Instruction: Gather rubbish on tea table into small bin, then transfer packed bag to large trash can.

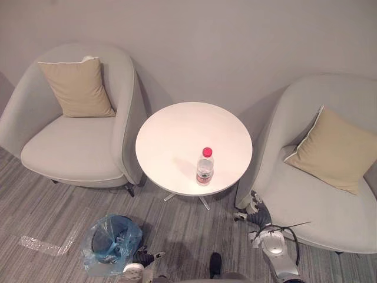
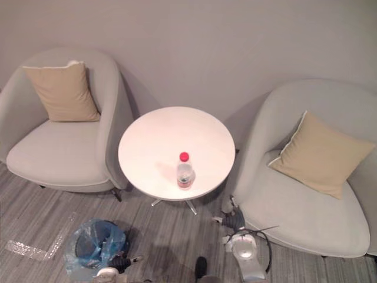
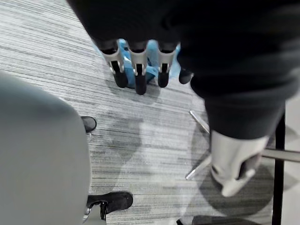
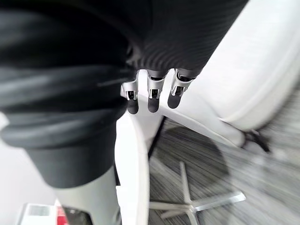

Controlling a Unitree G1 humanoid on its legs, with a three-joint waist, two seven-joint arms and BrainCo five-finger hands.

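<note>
A clear plastic bottle (image 1: 204, 167) with a red cap stands upright near the front edge of the round white tea table (image 1: 177, 132). The small bin (image 1: 112, 240), lined with a blue bag (image 3: 123, 49), sits on the floor to the table's front left. My left hand (image 1: 144, 258) hangs low just right of the bin, its fingers (image 3: 136, 70) straight and holding nothing. My right hand (image 1: 258, 215) is low between the table and the right armchair. Its fingers (image 4: 150, 96) are straight and empty, beside the table's rim (image 4: 133, 154).
A grey armchair with a tan cushion (image 1: 76, 88) stands left of the table, and another (image 1: 330, 177) stands right of it. A strip of clear plastic (image 1: 41, 244) lies on the striped carpet left of the bin. The table's metal foot (image 4: 187, 201) spreads under it.
</note>
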